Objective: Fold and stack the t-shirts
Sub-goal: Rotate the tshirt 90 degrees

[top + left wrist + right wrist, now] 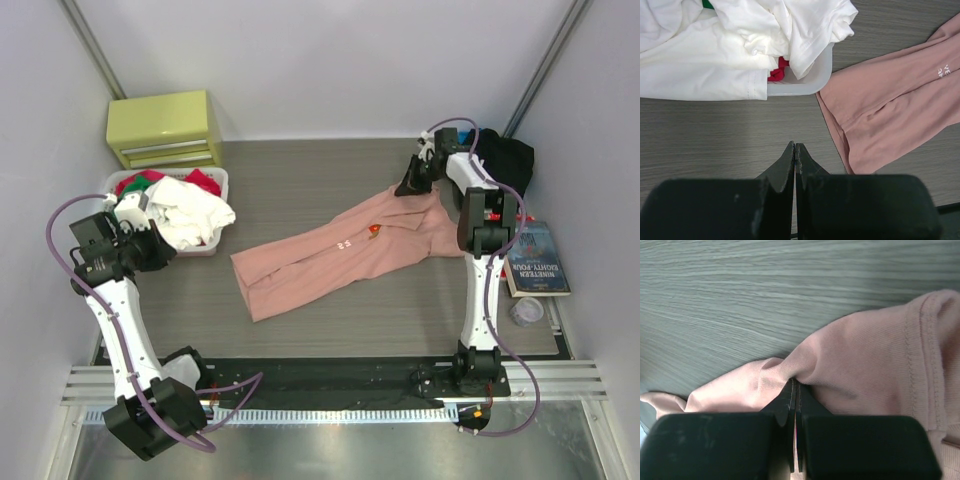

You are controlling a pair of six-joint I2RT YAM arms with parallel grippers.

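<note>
Right claw (796,384): its fingers are pressing together on a bunched fold of the pink t-shirt (865,360), so it is gripping that cloth at the shirt's end farthest from the basket (224,185).
Left claw (795,147): it is hovering with its fingers fully together and nothing between them, above bare surface (715,130) just beside the basket's near wall (812,80).
Pink t-shirt (340,255): it is lying stretched out and rumpled on the surface, running slantwise away from the basket. Its nearest end is lying just beside the basket and appears to meet its rim in the left wrist view. Small print marks are showing around its middle.
Black t-shirt (508,160): it is sitting crumpled at the far corner of the surface, well apart from the basket, beyond the pink t-shirt's gripped end.
Basket: it is holding white garments (190,215) that are spilling over its rim, with red cloth (777,70) peeking out under them.
Yellow drawer box (165,128): it is standing just behind the basket.
Book (540,260): it is lying flat at the surface's edge, on the side opposite the basket.
</note>
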